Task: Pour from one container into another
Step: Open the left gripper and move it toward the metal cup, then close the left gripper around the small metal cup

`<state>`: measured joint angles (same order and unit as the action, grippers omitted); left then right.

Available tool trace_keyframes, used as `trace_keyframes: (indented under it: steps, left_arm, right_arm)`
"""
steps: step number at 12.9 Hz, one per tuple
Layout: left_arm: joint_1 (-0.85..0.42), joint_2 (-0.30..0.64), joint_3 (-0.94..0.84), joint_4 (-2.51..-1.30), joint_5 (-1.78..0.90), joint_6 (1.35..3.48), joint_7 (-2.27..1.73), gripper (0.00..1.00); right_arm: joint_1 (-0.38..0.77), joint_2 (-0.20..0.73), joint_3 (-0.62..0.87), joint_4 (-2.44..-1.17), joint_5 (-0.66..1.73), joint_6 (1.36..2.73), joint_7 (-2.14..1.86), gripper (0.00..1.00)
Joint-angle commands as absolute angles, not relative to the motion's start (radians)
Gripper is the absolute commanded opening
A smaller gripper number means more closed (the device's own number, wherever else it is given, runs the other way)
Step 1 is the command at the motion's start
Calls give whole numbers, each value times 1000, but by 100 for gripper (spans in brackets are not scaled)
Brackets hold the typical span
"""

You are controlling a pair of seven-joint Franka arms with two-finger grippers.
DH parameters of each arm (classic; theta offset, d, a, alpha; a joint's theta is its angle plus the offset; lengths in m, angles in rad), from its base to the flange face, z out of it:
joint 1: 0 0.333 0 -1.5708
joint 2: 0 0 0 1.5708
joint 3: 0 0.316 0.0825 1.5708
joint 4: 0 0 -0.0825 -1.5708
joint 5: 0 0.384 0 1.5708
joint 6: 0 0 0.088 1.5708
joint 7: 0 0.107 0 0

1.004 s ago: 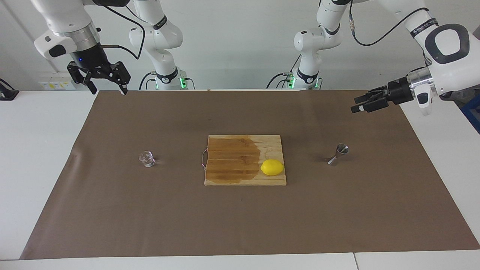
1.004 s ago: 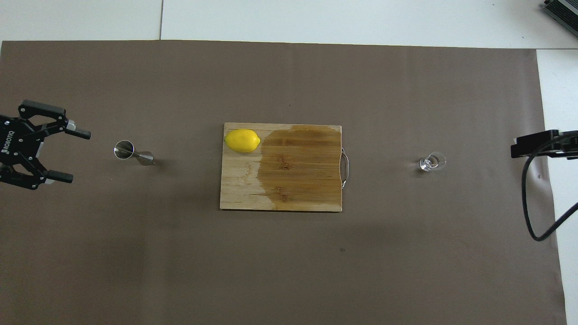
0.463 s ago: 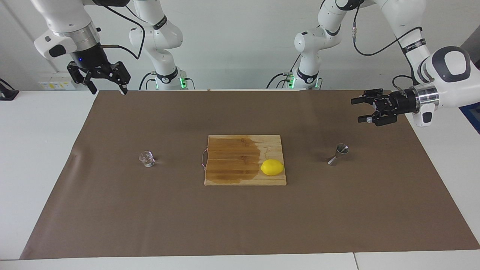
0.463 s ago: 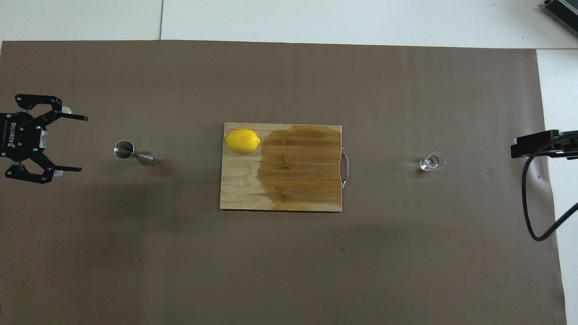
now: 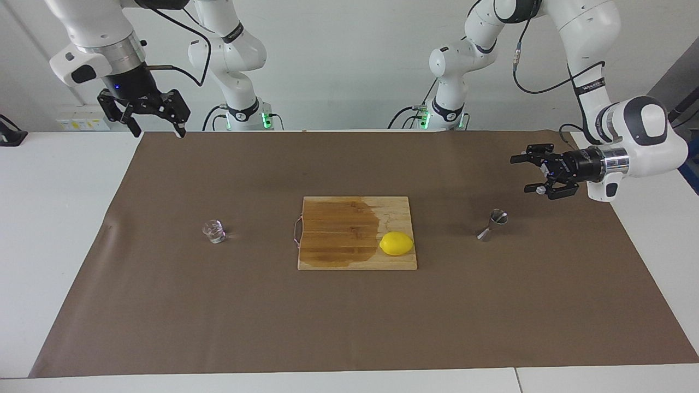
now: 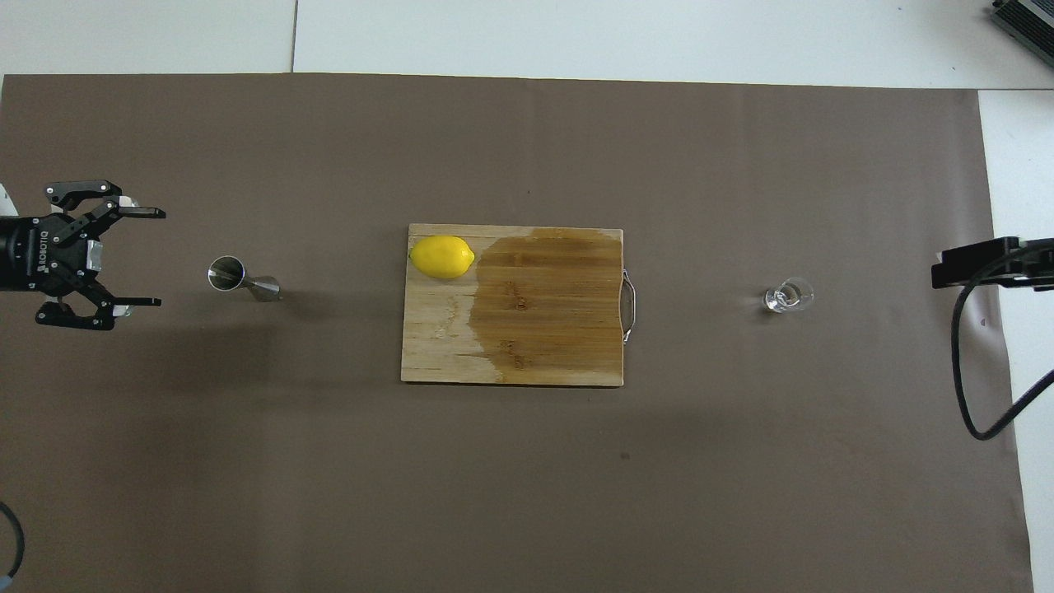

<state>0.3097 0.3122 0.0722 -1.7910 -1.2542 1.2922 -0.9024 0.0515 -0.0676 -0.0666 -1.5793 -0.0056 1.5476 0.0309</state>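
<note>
Brown paper (image 5: 164,305) is covering the table. 2 grippers are hanging up with jaws apart: left gripper (image 5: 525,174) near the metal jigger (image 5: 491,224), right gripper (image 5: 155,126) waiting, well apart from the glass cup (image 5: 213,231). Best grab the jigger's thin middle gently

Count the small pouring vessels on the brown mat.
2: glass cup toward the right arm's end, jigger toward the left arm's end, cutting board between them. None seems hidden.
</note>
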Motion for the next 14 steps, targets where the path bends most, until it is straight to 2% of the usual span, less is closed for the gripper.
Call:
trace_keyframes:
  steps: [1,10,14]
  left_arm:
    - [340,345,67,-1816,-1315,1285,-917,100]
    - [305,365,55,-1876,-1356,1385,-910,100]
    - [313,442,54,-1864,-1361,1376,-891,100]
  right_arm:
    - [48,-80,-63,-1585,-5,1536,28,100]
    - [48,-80,-63,-1585,-5,1536,28,100]
    - [48,-80,-63,-1585,-5,1536,28,100]
